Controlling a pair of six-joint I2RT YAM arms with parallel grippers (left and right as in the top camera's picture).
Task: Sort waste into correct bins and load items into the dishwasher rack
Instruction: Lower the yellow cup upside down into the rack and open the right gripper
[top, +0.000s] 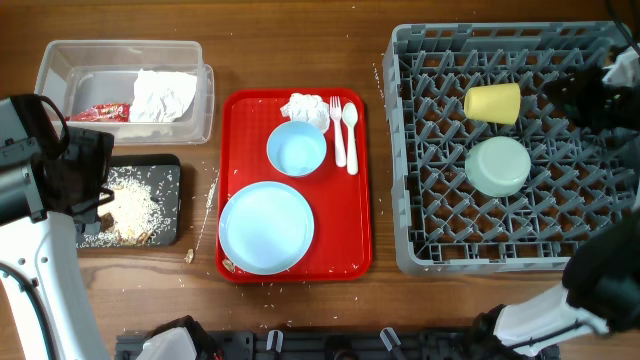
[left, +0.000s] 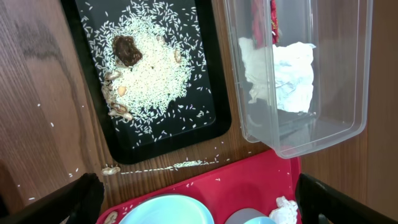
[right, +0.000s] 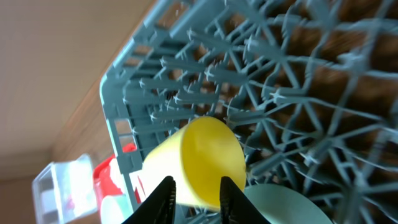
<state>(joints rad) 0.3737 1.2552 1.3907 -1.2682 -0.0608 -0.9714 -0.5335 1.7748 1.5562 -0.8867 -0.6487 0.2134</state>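
Observation:
The yellow cup (top: 492, 103) (right: 199, 162) lies on its side in the grey dishwasher rack (top: 410, 150), next to the upturned mint bowl (top: 498, 165). My right gripper (top: 572, 95) (right: 197, 199) hovers just right of the cup, jaws a little apart and holding nothing. On the red tray (top: 350, 230) sit the large blue plate (top: 266, 227), the small blue bowl, a napkin (top: 305, 107), a fork (top: 337, 125) and a spoon (top: 350, 125). My left gripper (left: 205, 202) stands wide open above the black tray, empty.
The clear tub (top: 60, 70) at the back left holds a napkin (top: 163, 95) and a red wrapper (top: 100, 112). The black tray (top: 165, 165) holds rice and brown scraps (left: 127, 50). Loose crumbs (left: 112, 169) lie on the wood beside it.

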